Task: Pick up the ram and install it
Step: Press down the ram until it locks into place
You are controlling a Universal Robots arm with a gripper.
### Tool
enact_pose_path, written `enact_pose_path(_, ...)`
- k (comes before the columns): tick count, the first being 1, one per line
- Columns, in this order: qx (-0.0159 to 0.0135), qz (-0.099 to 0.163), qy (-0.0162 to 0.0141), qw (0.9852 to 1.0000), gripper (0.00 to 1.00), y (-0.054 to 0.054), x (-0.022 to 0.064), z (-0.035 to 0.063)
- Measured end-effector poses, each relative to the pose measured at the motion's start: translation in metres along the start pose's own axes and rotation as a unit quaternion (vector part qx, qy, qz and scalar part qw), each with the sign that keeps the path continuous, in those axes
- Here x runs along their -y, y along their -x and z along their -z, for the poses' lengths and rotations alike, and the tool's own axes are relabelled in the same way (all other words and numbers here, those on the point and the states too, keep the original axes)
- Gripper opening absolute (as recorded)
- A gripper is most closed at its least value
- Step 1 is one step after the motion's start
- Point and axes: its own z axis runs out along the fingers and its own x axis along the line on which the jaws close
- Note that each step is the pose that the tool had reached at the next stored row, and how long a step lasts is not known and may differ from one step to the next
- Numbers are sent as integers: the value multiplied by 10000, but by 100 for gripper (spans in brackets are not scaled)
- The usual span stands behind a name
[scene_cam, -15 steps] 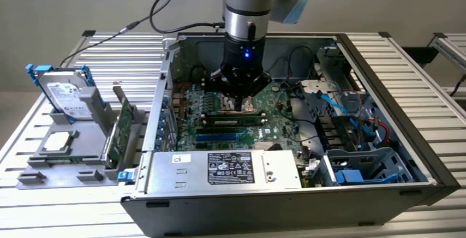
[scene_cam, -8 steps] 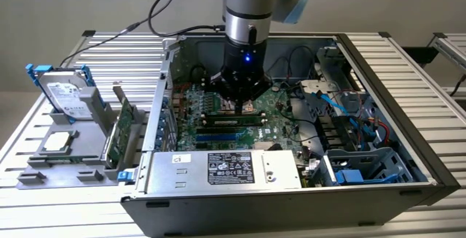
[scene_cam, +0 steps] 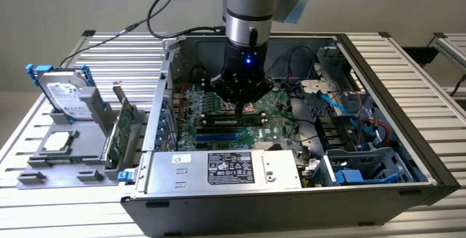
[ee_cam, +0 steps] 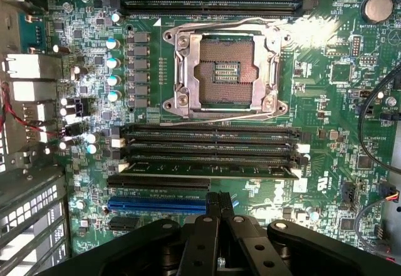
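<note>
The gripper (scene_cam: 239, 107) hangs low inside the open case (scene_cam: 378, 74), just above the motherboard (scene_cam: 280, 112), with its fingers pressed together and nothing between them; the wrist view shows the two tips (ee_cam: 218, 202) touching, over the board between the blue slot (ee_cam: 156, 204) and the memory slots (ee_cam: 210, 139). The ram (ee_cam: 210, 170) lies in the memory slot nearest the tips, the outermost of the bank below the empty CPU socket (ee_cam: 225, 69). It is a thin green strip standing on edge in the slot, which sets it apart from the bare black slots beside it. Whether it is fully pressed home and the end latches are closed I cannot tell. Its long axis runs along the slots, parallel to the blue slot and crosswise to the line along which the gripper's tips point. In the exterior view the stick (scene_cam: 233, 121) sits just beneath and slightly in front of the gripper, running left to right. A large green card (scene_cam: 120, 131) and a hard drive (scene_cam: 67, 93) stand in the holder on the table (scene_cam: 43, 205) outside the case.
</note>
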Motion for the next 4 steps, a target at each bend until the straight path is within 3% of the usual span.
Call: enact_pose_path(4, 0, 0, 0, 10000, 11, 0, 0, 0)
